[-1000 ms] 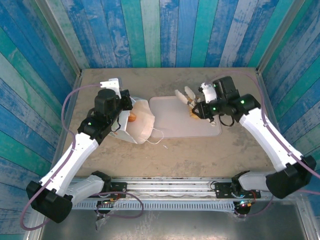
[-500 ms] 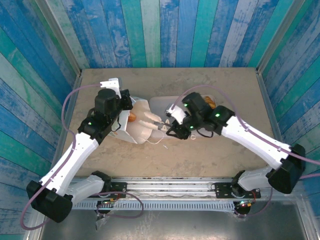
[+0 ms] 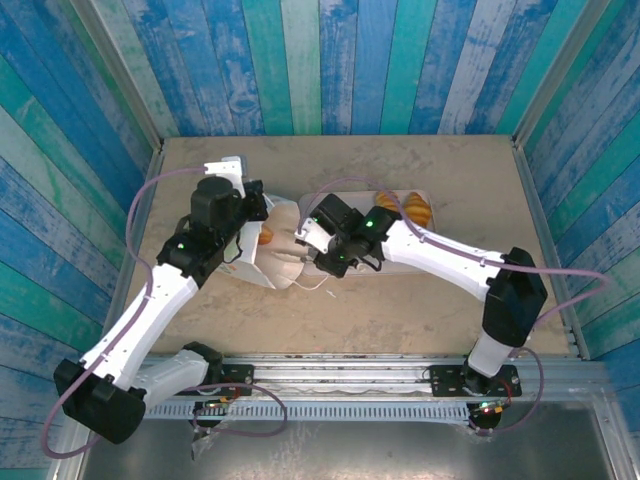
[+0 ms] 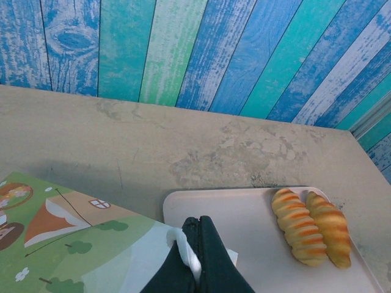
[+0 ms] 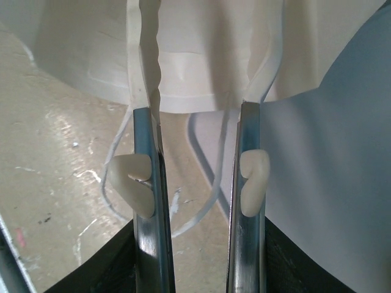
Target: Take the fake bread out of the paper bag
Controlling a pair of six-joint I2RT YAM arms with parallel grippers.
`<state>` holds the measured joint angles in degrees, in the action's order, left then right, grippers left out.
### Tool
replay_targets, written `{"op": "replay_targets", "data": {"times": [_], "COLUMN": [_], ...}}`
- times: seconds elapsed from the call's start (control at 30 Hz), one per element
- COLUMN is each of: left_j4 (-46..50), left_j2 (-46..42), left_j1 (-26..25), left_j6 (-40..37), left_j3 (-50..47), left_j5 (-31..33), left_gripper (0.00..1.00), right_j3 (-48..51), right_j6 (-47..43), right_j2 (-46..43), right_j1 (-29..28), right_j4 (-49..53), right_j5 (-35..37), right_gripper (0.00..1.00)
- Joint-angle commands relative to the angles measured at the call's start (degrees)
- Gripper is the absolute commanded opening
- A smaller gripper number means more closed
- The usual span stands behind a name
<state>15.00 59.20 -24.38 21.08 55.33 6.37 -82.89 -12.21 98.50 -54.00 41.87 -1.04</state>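
painted blue and teal plank walls [image 3: 330, 60] close in a tan desk [image 3: 350, 160], and on it the paper bag [image 3: 280, 245] lies on its side with its mouth turned toward the pale pink tray [image 4: 232, 220]. my left claw [image 4: 195, 235] is pressed together on the bag's white cord handle, pinching it beside the green printed panel and holding the mouth up. my right claw [image 5: 198, 122] sits low at that mouth, jaws standing apart with nothing between them; my right wrist view shows the white paper just ahead of the tips and a thin cord handle [image 5: 201, 213] looping on the desk under them. two croissants [image 3: 410, 207] lie side by side, touching, at the far end of the tray, so part of the job is done. inside the bag i can see one orange piece of fake bread [image 3: 265, 236] just past the rim, near my left claw; how many more sit deeper i cannot tell. i judge this as the reach-in step for the next piece. the next move calls for sliding the right claw into the opening without snagging the cord or pushing the paper wall shut, setting the jaws either side of the orange piece, then closing gently, while the left claw holds the handle so the bag does not drag along when i pull out.
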Motion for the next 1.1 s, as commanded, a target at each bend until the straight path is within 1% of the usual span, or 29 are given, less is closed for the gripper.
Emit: {"op": "replay_targets", "data": {"times": [0.0,0.13,0.2,0.33,0.6,0.83,0.93,1.0,1.07], "left_j4": [-1.5,-2.1,-2.2,-1.6,-2.1,-2.0,-1.8,-1.6,-1.6], "left_j2": [1.1,1.3,1.1,0.6,0.4,0.7,0.6,0.3,0.1], "left_j1": [-0.1,-0.1,-0.1,-0.1,-0.1,-0.1,-0.1,-0.1,-0.1], "left_j6": [-0.4,0.0,0.0,0.1,0.5,0.7,0.9,0.8,0.5], "left_j3": [1.3,1.1,1.2,0.9,0.5,1.1,1.2,1.3,1.3], "left_j5": [-1.1,-1.3,-1.2,-0.9,-0.3,-0.3,0.2,0.7,1.7], "left_gripper": [0.00,0.00,0.00,0.00,0.00,0.00,0.00,0.00,0.00], "right_j3": [-3.9,-6.8,-8.1,-8.6,-11.0,-13.4,-13.2,-13.3,-14.6], "right_j6": [-2.5,-2.7,-2.5,-2.5,-1.8,-0.2,0.0,0.6,1.7], "right_j2": [2.0,5.3,7.0,7.9,11.0,14.3,14.7,15.0,15.3], "right_j1": [-1.5,-2.2,-2.4,-2.4,-2.7,-2.9,-3.0,-3.0,-2.9], "right_j4": [-0.1,-1.1,-0.9,-0.9,-1.3,-2.6,-3.4,-3.2,-1.3], "right_j5": [3.3,4.6,6.6,8.6,7.6,8.8,8.5,9.5,10.4], "right_gripper": [0.46,0.46,0.46,0.46,0.46,0.46,0.44,0.42,0.39]}}
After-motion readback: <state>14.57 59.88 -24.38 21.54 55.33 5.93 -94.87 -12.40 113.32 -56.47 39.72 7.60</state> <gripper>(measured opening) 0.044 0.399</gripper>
